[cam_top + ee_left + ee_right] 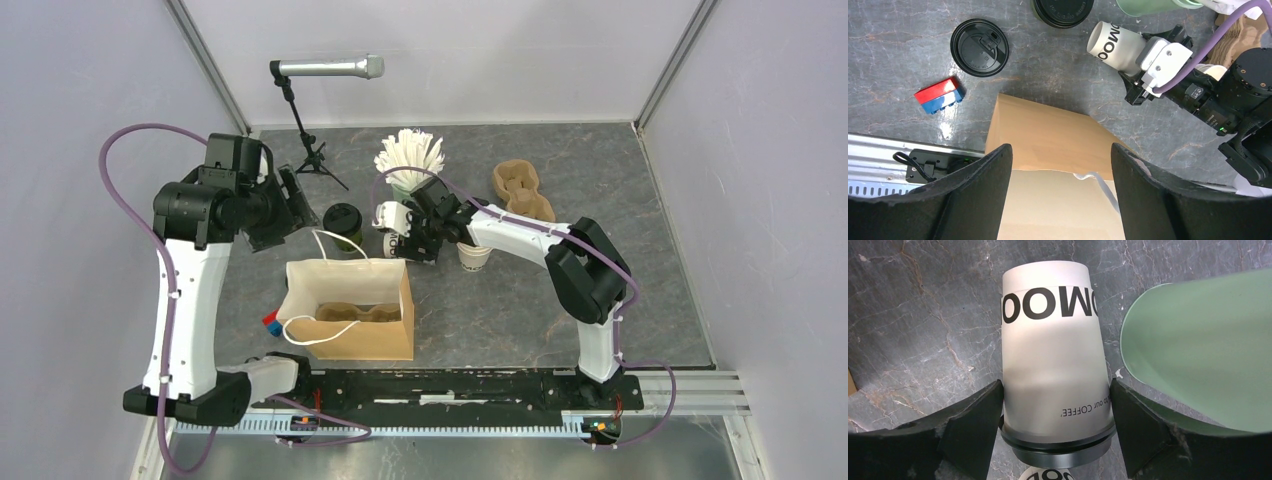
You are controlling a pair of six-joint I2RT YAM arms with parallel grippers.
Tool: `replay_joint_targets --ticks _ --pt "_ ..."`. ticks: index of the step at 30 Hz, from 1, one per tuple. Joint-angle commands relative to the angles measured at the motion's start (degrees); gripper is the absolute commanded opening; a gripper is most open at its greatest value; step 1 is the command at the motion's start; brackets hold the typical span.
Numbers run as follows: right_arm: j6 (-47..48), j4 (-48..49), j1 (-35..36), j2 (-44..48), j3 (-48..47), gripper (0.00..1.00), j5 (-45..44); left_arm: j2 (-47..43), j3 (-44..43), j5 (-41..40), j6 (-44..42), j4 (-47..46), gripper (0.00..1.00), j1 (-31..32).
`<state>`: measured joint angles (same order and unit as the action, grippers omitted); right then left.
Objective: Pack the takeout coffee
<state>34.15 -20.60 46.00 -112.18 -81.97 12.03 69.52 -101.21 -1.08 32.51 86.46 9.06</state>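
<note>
Clamping the white cup (1048,350) on both sides, the right hand (1055,400) holds it tipped sideways.

1. The table (500,300) has a dark grey top veined like stone, with thin pale and rusty lines.
2. Three plain, pale lilac-grey walls close it in: the back wall (450,40), the left wall (60,250) and the right wall (770,200).
3. A slim metal post stands in each far corner, one at the left (205,65) and one at the right (675,65).
4. A silver rail (700,385) runs along the near edge.
5. A silver microphone (330,68) lies level on a black tripod (315,155) at the far left of the table.
6. The light is soft and even, and the shadows are faint. In the left wrist view a small glare (945,131) shines on the tabletop.
</note>
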Motion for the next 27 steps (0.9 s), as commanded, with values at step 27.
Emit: replay_joint_targets --ticks 27 --pt "-37.3 -25.8 -4.0 17.5 -16.9 0.68 0.3 -2.3 -5.5 9.0 -5.6 -17.8 0.7 -0.3"
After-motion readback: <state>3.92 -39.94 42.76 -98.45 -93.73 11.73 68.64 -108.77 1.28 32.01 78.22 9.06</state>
